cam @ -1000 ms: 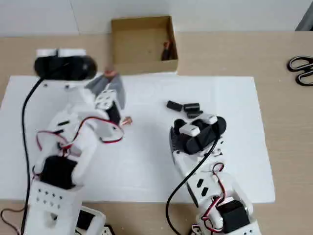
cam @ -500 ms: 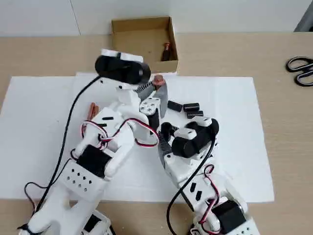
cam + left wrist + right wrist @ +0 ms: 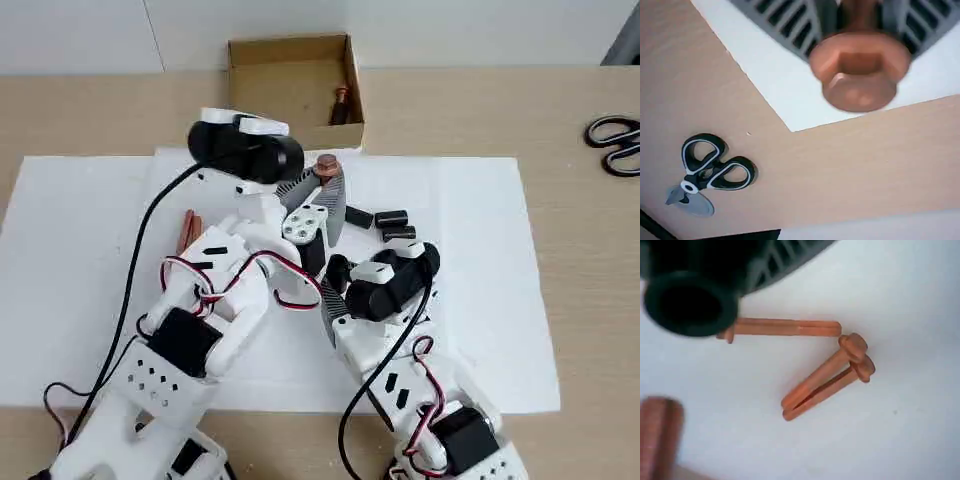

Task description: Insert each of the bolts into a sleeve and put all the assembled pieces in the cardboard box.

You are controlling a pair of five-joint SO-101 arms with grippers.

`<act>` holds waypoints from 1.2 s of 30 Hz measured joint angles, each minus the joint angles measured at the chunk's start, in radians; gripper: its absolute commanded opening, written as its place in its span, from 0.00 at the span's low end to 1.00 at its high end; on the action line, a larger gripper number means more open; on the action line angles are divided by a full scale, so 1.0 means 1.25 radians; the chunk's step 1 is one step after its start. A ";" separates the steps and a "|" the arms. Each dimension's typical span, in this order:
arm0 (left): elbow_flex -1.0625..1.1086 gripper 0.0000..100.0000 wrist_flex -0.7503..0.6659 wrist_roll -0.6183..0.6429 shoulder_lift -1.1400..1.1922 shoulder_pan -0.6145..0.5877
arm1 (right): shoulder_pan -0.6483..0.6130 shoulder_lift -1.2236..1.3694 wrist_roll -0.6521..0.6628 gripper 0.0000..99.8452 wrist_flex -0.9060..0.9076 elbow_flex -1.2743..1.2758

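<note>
L arm's pincer (image 3: 322,183) is clamped on a copper-coloured plastic bolt (image 3: 325,164), its head past the fingertips, over the white paper sheet (image 3: 480,300) near the open brown cardboard box (image 3: 285,95). R arm's pincer (image 3: 335,280), close beside it, grips a short black tubular sleeve (image 3: 338,268). Three loose black sleeves (image 3: 391,217) lie just R of both. Spare bolts (image 3: 820,372) rest on the sheet. One assembled piece (image 3: 340,103) sits in the box. Black-handled scissors (image 3: 615,143) lie on the wooden table (image 3: 450,110).

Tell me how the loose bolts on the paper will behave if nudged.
The bolts have round shanks, so they would probably roll, curving around their wider heads. They look rigid and small, so likely light. The smooth paper may let them slide easily.
</note>
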 measured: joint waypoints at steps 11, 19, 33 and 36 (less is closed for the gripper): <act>0.000 0.01 0.038 0.000 -0.001 0.015 | 0.000 0.000 0.000 0.01 0.000 0.000; 0.000 0.01 0.053 0.000 -0.001 0.021 | 0.000 0.000 0.000 0.01 0.000 0.000; -0.001 0.01 0.097 0.004 -0.006 0.048 | 0.000 0.001 0.000 0.01 0.000 0.001; -0.001 0.01 0.118 0.004 -0.006 0.048 | -0.001 0.001 0.000 0.01 0.000 0.001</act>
